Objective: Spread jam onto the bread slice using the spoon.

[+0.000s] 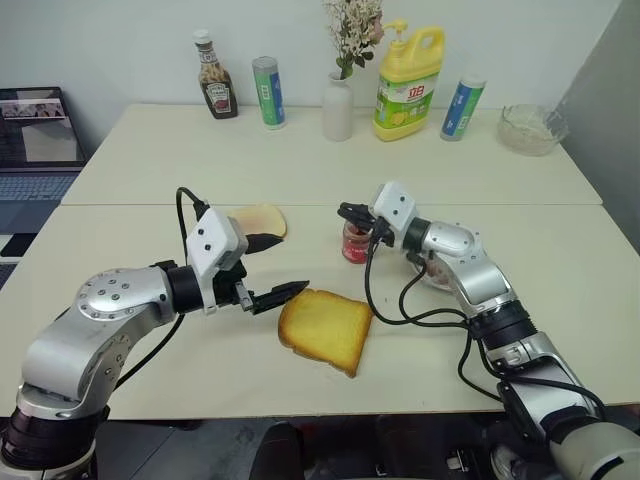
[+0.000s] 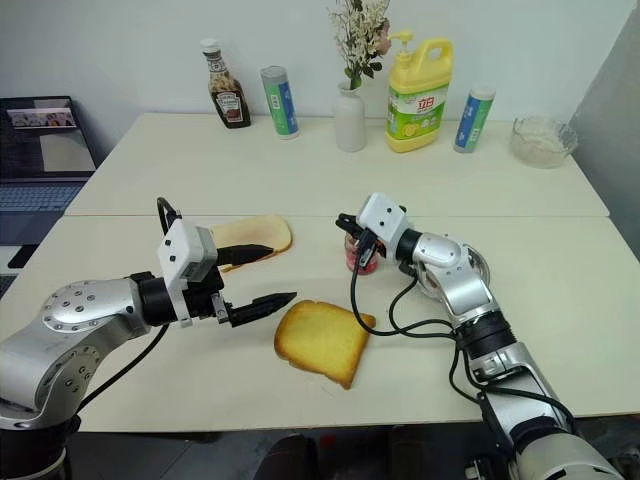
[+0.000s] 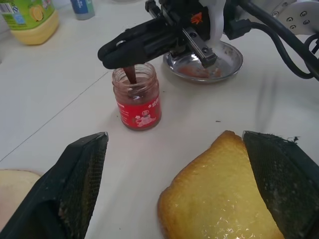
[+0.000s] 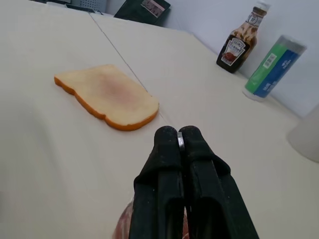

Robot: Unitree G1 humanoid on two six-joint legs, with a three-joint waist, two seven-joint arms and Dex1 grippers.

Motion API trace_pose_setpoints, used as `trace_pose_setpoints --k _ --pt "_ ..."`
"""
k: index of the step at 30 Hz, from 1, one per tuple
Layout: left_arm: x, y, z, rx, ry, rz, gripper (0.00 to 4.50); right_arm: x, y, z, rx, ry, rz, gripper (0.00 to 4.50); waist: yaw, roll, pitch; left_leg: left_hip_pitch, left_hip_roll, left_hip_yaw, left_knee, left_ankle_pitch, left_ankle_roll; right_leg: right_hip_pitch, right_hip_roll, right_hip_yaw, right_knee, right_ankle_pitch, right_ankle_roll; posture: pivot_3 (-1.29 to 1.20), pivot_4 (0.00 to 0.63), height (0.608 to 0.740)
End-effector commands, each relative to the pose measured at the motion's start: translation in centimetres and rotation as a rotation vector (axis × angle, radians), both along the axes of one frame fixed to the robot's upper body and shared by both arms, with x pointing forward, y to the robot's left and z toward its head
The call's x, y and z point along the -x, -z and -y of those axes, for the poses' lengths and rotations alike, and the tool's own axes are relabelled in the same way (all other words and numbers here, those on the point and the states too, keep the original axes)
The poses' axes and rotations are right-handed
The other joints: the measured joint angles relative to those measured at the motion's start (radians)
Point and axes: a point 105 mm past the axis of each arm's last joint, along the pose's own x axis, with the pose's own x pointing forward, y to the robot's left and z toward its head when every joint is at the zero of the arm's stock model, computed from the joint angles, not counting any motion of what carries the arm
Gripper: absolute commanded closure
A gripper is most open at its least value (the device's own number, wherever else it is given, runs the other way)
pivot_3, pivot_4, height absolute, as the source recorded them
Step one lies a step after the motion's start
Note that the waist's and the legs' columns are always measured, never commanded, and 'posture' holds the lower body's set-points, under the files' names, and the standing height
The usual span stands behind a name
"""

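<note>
The bread slice (image 1: 325,330), thick and golden with a brown crust, lies flat near the table's front edge. Just behind it stands the small glass jar of red jam (image 1: 355,242). My right gripper (image 1: 346,213) hovers over the jar, shut on the thin handle of the spoon (image 3: 130,74), whose jam-coated lower end dips into the jar's mouth. The handle's silver edge (image 4: 180,141) shows between the closed fingers. My left gripper (image 1: 293,263) is open and level just left of the bread, its fingers (image 3: 75,184) flanking the slice's near corner without touching it.
A thinner pale slice (image 1: 262,220) with a pinkish smear lies behind my left gripper. A round steel dish (image 3: 204,62) sits right of the jar. Along the back stand a ketchup bottle (image 1: 215,90), cans, a vase (image 1: 338,105), a yellow soap bottle (image 1: 408,85) and a glass bowl (image 1: 530,128). A laptop (image 1: 35,140) sits far left.
</note>
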Motion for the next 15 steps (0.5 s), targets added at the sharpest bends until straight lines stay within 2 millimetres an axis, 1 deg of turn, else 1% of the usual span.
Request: trace_pose_setpoints --k 1,3,7,15 --pt "0.2 -0.9 0.4 -0.026 0.021 0.054 0.0 0.2 -0.5 0.0 -0.053 0.004 -0.042 4.46 0.0 0.0 0.0 0.0 0.0 0.0 0.0 0.0 0.0 0.0 0.0 0.0 0.0 0.0 0.0 0.0 0.15 0.74" --pt "0.3 -0.8 0.4 -0.029 0.022 0.054 0.0 -0.1 -0.1 0.0 -0.101 0.034 -0.109 4.46 -0.001 0.0 0.0 0.001 0.0 0.0 0.0 0.0 0.0 0.0 0.0 0.0 0.0 0.0 0.0 0.0 0.15 0.74" --pt "0.2 -0.7 0.4 -0.036 0.021 0.055 0.0 -0.6 -0.3 0.2 -0.211 0.082 -0.212 4.46 -0.001 0.0 0.0 0.001 0.0 0.0 0.0 0.0 0.0 0.0 0.0 0.0 0.002 0.0 0.0 0.0 0.15 0.74" --pt "0.2 -0.6 0.4 -0.041 0.02 0.058 0.0 -1.4 -0.4 0.9 -0.376 0.151 -0.346 4.46 -0.001 0.0 0.0 0.001 0.0 0.0 0.0 0.0 0.0 0.0 0.0 0.0 0.002 0.0 0.0 0.0 0.15 0.74"
